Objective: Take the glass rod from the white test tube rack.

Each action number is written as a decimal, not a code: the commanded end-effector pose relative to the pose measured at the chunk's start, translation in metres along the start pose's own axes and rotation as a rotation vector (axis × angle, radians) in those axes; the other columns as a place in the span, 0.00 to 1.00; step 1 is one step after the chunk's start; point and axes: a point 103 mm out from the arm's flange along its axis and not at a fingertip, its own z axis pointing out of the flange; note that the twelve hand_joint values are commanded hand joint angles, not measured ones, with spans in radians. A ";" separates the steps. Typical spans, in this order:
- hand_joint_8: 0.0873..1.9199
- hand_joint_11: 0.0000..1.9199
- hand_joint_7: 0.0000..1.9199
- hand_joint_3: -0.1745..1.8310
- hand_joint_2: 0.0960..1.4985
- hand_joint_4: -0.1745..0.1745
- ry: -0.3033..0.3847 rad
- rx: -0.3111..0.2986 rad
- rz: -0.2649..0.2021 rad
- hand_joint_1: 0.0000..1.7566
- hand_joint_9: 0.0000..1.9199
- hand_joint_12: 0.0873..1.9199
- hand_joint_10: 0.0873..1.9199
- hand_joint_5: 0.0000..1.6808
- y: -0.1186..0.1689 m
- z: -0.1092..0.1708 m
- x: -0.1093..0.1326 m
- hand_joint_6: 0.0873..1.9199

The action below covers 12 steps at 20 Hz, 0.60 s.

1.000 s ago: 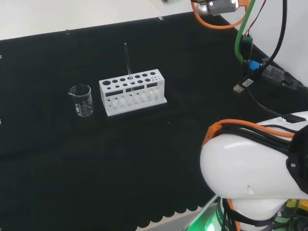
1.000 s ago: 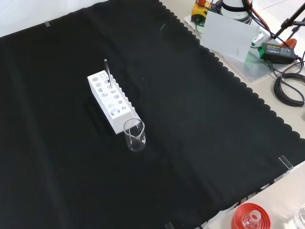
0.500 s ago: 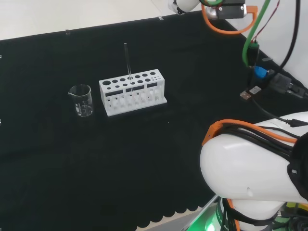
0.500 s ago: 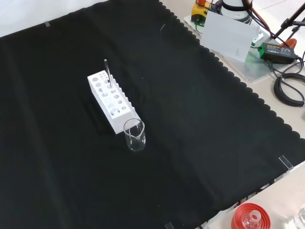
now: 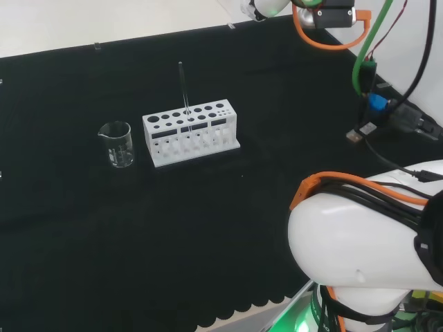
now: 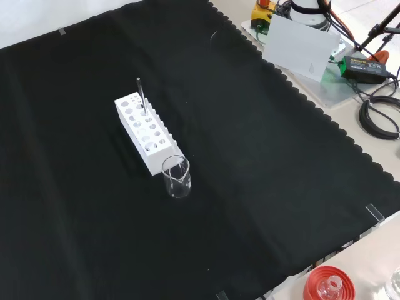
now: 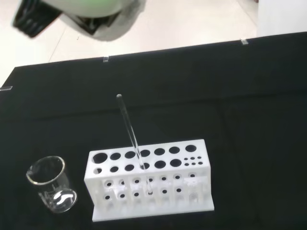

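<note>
Whether the hand's (image 5: 261, 7) fingers are open or curled cannot be told; it holds nothing. The glass rod (image 7: 132, 134) stands in the white test tube rack (image 7: 149, 184), mid-cloth (image 6: 262, 156), far from every edge. Likely thin, light, slippery and brittle; pinch its bare upper length.

rod (image 7: 130, 132): clear glass | rack (image 7: 149, 187): matt white, probably plastic | cloth (image 6: 262, 156): matt black

arm: I see my white links low at the head view's right | hand (image 5: 261, 8): a white part at that view's top edge, far side of the bench | fingers: I can't make out their pose
</note>
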 end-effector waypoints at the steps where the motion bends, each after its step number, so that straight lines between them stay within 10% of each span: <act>1: 0.40 0.10 0.04 0.49 0.33 0.34 0.026 0.067 -0.029 0.52 0.10 0.74 0.46 0.13 0.008 -0.005 0.010 0.04; 12: 0.41 0.18 0.06 0.49 0.32 0.40 0.038 0.112 -0.050 0.51 0.16 0.71 0.45 0.16 0.033 0.000 0.021 0.03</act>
